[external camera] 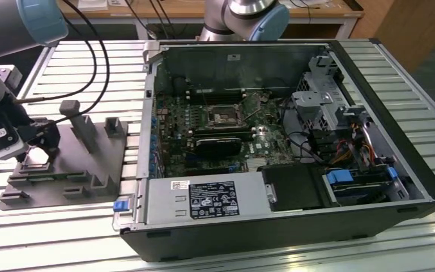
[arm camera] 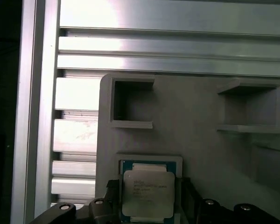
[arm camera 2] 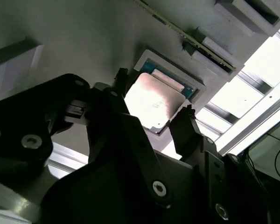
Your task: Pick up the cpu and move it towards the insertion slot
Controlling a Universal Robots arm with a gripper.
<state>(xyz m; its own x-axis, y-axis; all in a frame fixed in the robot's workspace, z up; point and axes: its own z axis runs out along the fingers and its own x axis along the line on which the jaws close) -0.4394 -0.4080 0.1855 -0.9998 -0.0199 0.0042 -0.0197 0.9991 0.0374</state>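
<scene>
- Cpu [arm camera: 147,193] lies flat in its nest on the grey fixture plate [external camera: 97,164].
- Gripper [arm camera 2: 154,100] straddles it, fingers [arm camera 2: 189,128] spread on either side.
- Insertion slot [external camera: 224,117] sits well apart.

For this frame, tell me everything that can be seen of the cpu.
The cpu is a small, flat, square chip. Its top is shiny silver-grey metal with faint print, and a blue-green board edge shows around it. It lies flat, top up, seated in a raised grey square holder on the grey fixture plate. The gripper is poised right at it; whether it touches the chip cannot be told.
</scene>
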